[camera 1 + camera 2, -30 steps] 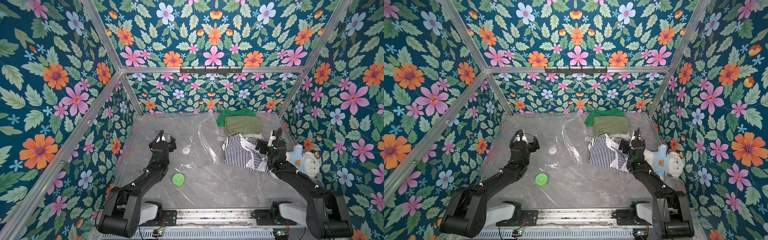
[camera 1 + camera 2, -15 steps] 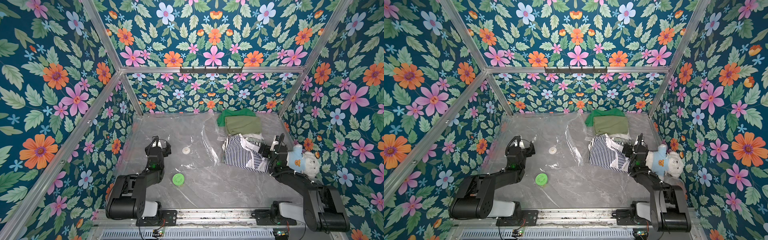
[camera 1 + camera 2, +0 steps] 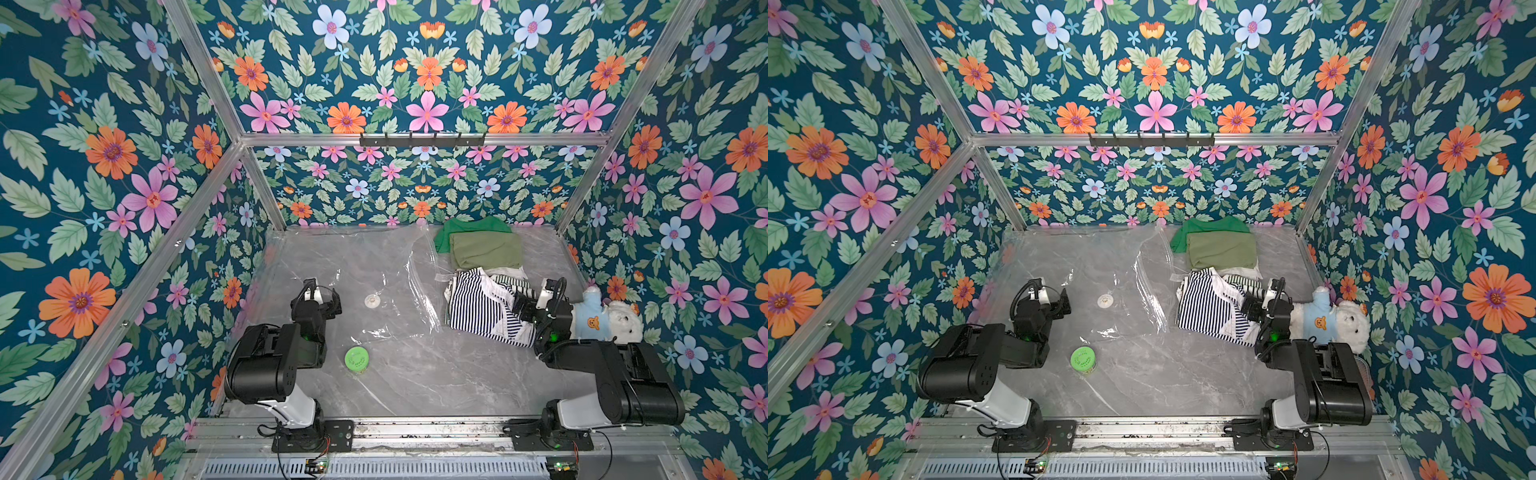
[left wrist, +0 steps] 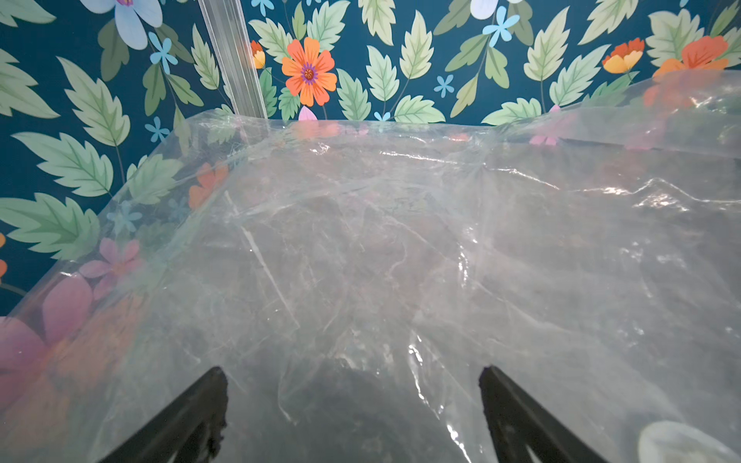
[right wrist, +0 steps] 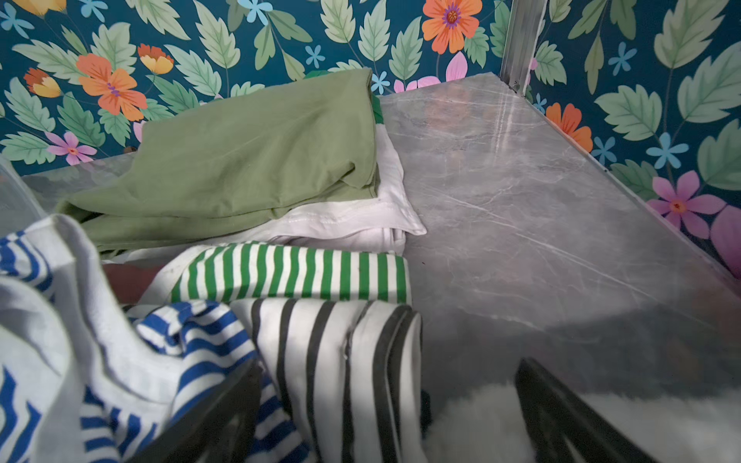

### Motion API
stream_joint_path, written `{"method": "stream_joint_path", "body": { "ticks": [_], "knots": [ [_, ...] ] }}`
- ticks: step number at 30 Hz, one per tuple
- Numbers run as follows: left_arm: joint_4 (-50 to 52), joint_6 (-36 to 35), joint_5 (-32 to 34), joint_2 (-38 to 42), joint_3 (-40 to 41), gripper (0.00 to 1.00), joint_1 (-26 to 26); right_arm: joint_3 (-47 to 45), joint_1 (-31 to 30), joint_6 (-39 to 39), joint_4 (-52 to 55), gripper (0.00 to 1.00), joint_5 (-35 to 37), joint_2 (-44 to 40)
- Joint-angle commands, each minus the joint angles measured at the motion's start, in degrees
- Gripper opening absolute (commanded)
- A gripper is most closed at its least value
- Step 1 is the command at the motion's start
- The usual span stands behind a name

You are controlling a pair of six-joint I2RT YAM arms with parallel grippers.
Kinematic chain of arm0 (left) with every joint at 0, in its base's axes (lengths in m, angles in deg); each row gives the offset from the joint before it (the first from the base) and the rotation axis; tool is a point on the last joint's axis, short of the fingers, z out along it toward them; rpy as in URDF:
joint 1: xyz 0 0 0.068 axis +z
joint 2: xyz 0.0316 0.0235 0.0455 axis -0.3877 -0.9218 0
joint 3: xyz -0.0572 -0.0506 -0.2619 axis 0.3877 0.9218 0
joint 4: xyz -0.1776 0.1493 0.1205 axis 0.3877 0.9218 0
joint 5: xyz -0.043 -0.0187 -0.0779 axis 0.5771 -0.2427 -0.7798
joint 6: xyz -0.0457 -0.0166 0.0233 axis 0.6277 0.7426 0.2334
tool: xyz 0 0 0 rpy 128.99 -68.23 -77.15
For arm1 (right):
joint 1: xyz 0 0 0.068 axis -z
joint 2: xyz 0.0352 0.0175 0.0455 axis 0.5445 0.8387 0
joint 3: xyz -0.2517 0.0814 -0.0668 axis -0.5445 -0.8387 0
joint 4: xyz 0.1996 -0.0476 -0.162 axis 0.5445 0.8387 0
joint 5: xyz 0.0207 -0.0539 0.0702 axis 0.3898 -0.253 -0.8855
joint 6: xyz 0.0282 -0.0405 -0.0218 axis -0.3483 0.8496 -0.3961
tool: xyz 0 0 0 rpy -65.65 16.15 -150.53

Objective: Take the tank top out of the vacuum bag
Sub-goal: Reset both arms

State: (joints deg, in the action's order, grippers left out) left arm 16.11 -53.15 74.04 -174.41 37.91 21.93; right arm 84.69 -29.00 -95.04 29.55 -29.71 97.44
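The left claw (image 4: 353,373), above the vacuum bag (image 3: 353,266) at ten o'clock, and the right claw (image 5: 389,366) are held wide open and empty, seemingly because the striped tank top (image 3: 478,309) is laid outside at two o'clock.

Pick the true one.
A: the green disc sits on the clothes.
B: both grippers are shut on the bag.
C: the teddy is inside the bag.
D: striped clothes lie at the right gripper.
D: the striped clothes lie right at the open right gripper.
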Motion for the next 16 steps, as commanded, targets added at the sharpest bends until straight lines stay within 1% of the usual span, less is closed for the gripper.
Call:
{"method": "stream_joint_path", "body": {
  "ticks": [1, 16],
  "knots": [
    [-3.6, -0.3, -0.5, 0.0, 0.0, 0.99, -0.1, 0.0, 0.0, 0.8, -2.4, 1.0, -0.6, 0.1],
    [-3.6, -0.3, -0.6, 0.1, 0.1, 0.99, -0.1, 0.0, -0.1, 1.0, -2.2, 1.0, -0.9, 0.1]
  ]
}}
